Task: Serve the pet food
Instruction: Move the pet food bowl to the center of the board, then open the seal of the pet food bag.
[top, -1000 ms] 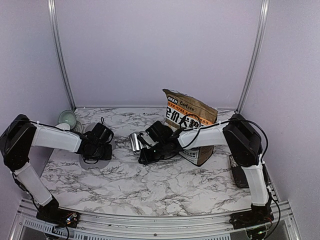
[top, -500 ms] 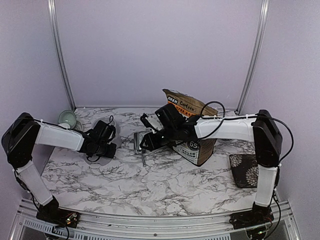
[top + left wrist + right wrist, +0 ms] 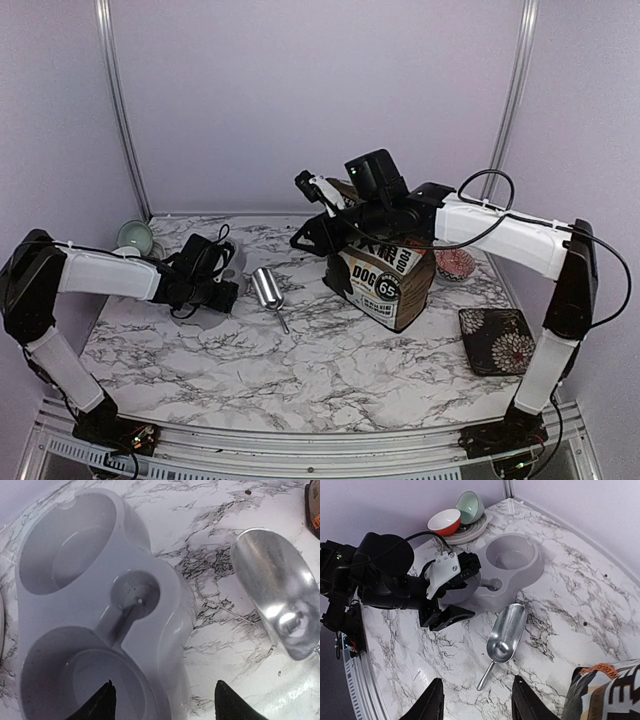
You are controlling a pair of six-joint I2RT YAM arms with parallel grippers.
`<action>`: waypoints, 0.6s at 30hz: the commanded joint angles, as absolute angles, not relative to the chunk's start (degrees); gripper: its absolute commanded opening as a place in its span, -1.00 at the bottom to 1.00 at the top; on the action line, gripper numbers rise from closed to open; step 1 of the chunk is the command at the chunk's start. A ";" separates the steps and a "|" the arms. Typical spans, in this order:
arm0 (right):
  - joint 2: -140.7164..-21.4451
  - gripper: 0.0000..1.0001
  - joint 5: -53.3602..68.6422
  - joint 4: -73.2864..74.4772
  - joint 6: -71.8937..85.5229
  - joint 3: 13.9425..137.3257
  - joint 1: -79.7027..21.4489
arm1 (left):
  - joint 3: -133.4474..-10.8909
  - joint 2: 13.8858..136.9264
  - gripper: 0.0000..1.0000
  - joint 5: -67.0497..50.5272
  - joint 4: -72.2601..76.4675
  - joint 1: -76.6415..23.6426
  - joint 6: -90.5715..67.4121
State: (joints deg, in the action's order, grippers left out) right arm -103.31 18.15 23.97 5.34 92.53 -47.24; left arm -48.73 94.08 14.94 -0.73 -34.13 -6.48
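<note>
Left of the scoop (image 3: 268,288), the left gripper (image 3: 165,700) hung open and empty over the grey feeder (image 3: 165,610), and the scoop's mouth pointed past it, to the back. Right of the scoop the bag (image 3: 385,285) stood up tall; we saw no pet food and guessed it was inside. The right gripper (image 3: 477,702), open and empty, was up by the bag's top, so nearer the food.

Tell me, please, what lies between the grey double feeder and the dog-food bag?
The metal scoop lies there, touching neither the feeder nor the bag; the right wrist view shows it best.
</note>
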 commanded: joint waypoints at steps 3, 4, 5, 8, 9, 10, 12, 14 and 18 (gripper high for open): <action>-99.45 -0.11 21.41 25.25 -0.44 100.21 -45.08 | -50.88 87.79 0.55 13.76 -3.47 -34.05 -8.84; -99.15 -0.11 21.32 25.19 -0.82 100.98 -44.68 | -51.42 86.97 0.55 13.41 -4.05 -34.04 -9.32; -98.83 -0.10 21.03 25.22 -1.18 101.45 -44.06 | -51.99 86.16 0.56 12.84 -4.76 -34.05 -9.83; -97.38 -0.06 19.11 25.31 -2.61 104.16 -42.75 | -53.25 83.37 0.56 11.33 -6.43 -34.13 -11.68; -96.67 -0.05 18.36 25.58 -3.55 104.75 -42.35 | -53.76 82.07 0.56 10.52 -6.90 -34.15 -12.87; -96.16 -0.05 16.93 25.77 -4.17 105.10 -41.95 | -54.05 81.27 0.55 9.51 -7.06 -34.16 -13.97; -94.87 -0.04 15.13 25.61 -5.13 105.25 -40.69 | -54.49 79.77 0.54 6.49 -6.92 -34.38 -16.17; -93.49 -0.02 13.44 24.92 -5.31 104.81 -39.44 | -55.30 78.89 0.52 4.01 -6.42 -35.08 -18.10; -91.52 -0.02 10.09 24.85 -6.21 103.23 -37.24 | -58.45 78.93 0.47 1.85 -4.83 -37.56 -21.44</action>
